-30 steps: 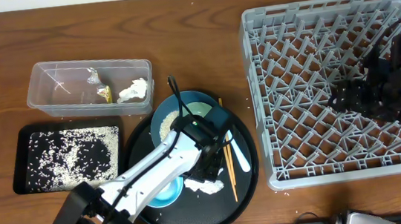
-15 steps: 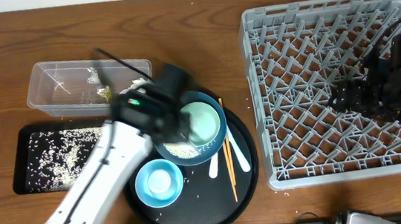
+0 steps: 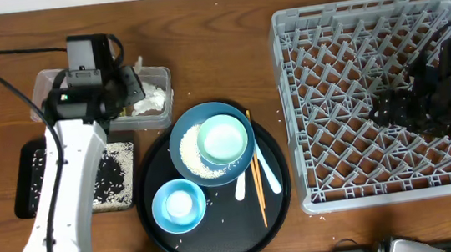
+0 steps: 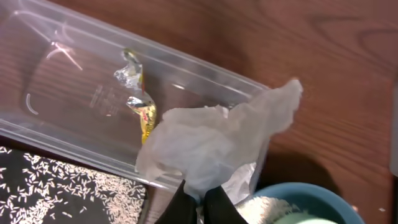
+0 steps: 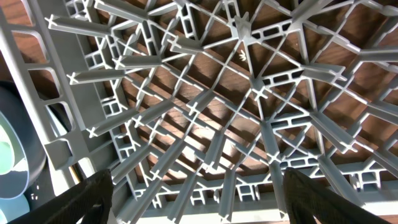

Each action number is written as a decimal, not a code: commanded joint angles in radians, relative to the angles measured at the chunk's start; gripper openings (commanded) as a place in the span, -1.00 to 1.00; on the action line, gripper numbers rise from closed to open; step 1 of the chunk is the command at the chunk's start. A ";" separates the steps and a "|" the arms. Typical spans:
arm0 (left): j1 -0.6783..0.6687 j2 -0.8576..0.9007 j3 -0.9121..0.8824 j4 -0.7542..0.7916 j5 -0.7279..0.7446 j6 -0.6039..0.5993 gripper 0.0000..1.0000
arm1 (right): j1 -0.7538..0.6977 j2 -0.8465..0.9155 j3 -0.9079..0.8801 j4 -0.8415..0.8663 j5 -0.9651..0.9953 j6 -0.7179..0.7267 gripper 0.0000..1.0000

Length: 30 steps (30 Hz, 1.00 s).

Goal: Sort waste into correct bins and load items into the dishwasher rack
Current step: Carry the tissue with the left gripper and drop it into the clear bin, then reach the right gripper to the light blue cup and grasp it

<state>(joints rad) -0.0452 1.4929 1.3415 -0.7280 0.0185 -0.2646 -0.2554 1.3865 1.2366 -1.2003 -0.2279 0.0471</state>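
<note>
Nearest, a round tray (image 3: pixel 221 245) carries a light-blue bowl (image 3: pixel 178 205), a blue dish (image 3: pixel 185 139) with rice and a green bowl (image 3: pixel 223 139) in it, plus chopsticks (image 3: pixel 257 181) and spoons (image 3: pixel 272 176). Left of it, the flat black tray (image 3: pixel 24 193) holds loose rice (image 4: pixel 62 186). Farther back, the left pincer (image 4: pixel 199 202) is clenched on a white napkin (image 4: pixel 211 140) above the right end of the clear tub (image 4: pixel 68 93); a wrapper (image 4: pixel 144 115) lies inside. The right pincer (image 3: pixel 388 111) hovers released over the rack (image 3: pixel 350 29), holding nothing. The table (image 3: pixel 215 26) is brown wood.
</note>
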 commanded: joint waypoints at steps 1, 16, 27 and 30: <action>0.025 0.058 0.018 0.005 -0.012 0.008 -0.74 | 0.008 -0.001 0.009 -0.001 0.004 -0.011 0.65; 0.150 0.042 0.019 -0.209 -0.011 -0.025 0.33 | 0.015 -0.001 0.010 0.006 -0.042 -0.043 0.63; 0.441 0.041 0.016 -0.459 0.000 -0.202 0.52 | 0.356 -0.001 0.086 0.034 -0.075 -0.162 0.69; 0.494 0.041 0.016 -0.484 0.000 -0.249 0.60 | 0.508 -0.001 0.091 0.107 -0.075 -0.164 0.80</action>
<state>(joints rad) 0.4160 1.5501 1.3418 -1.1957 0.0193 -0.4366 0.1574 1.3865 1.3045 -1.1149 -0.2867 -0.0811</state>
